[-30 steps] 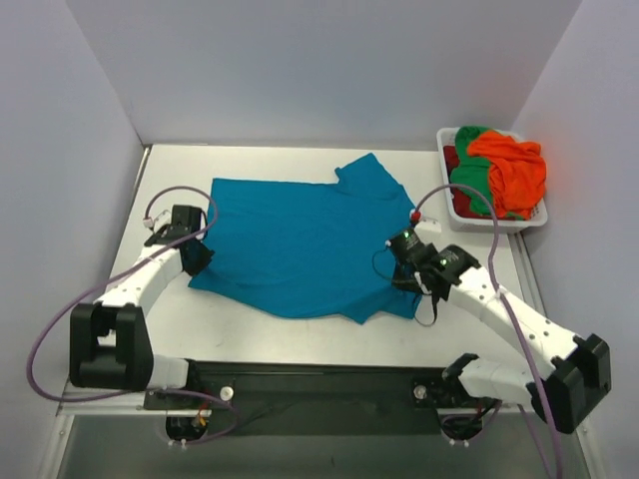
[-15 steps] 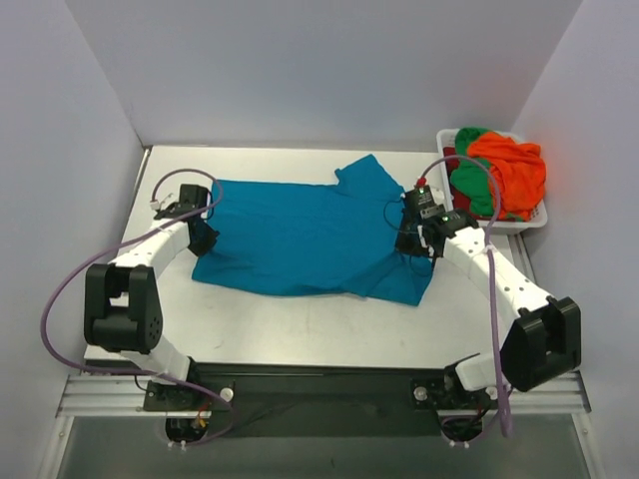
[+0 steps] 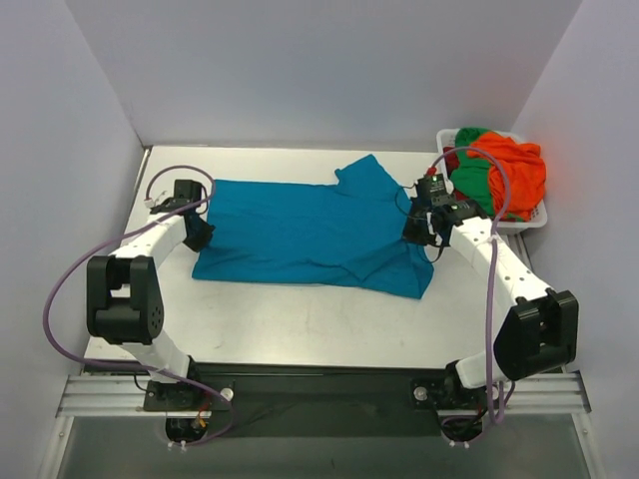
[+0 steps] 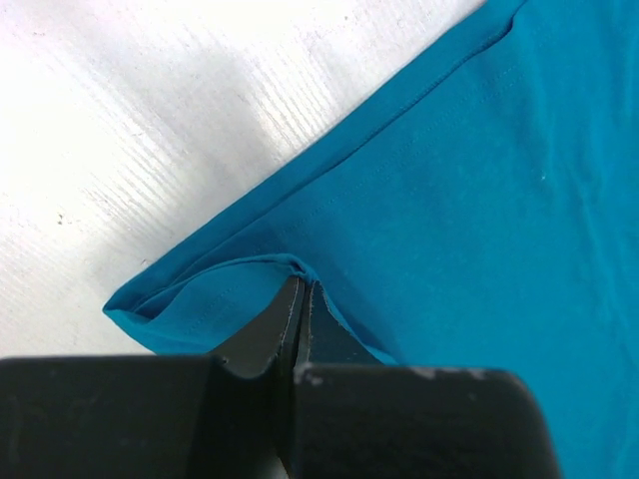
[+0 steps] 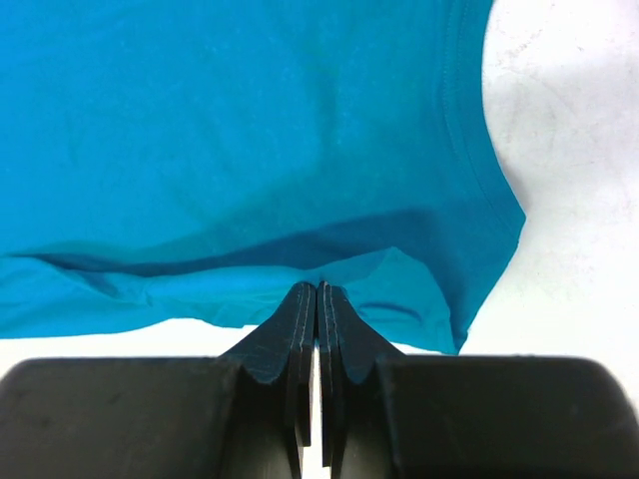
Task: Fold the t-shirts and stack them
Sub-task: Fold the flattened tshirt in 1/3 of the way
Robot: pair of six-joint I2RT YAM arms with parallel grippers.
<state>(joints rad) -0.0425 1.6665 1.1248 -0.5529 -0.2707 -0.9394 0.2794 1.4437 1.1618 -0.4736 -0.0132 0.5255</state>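
A teal blue t-shirt (image 3: 300, 235) lies spread across the table, its near part folded back over itself. My left gripper (image 3: 200, 234) is shut on the shirt's left edge; in the left wrist view the fabric (image 4: 429, 190) bunches at my closed gripper (image 4: 302, 284). My right gripper (image 3: 416, 230) is shut on the shirt's right edge, beside the sleeve; the right wrist view shows the cloth (image 5: 250, 130) pinched at my closed gripper (image 5: 319, 286). Orange (image 3: 514, 170), green (image 3: 469, 180) and dark red (image 3: 451, 160) shirts are piled in the basket.
A white plastic basket (image 3: 537, 220) stands at the far right corner of the white table (image 3: 300, 319). White walls close in the back and both sides. The arm bases sit on a black rail at the near edge.
Both grippers have carried the shirt's near edge away from me, toward the back. The near part now lies folded over the rest, and the shirt looks shorter front to back.
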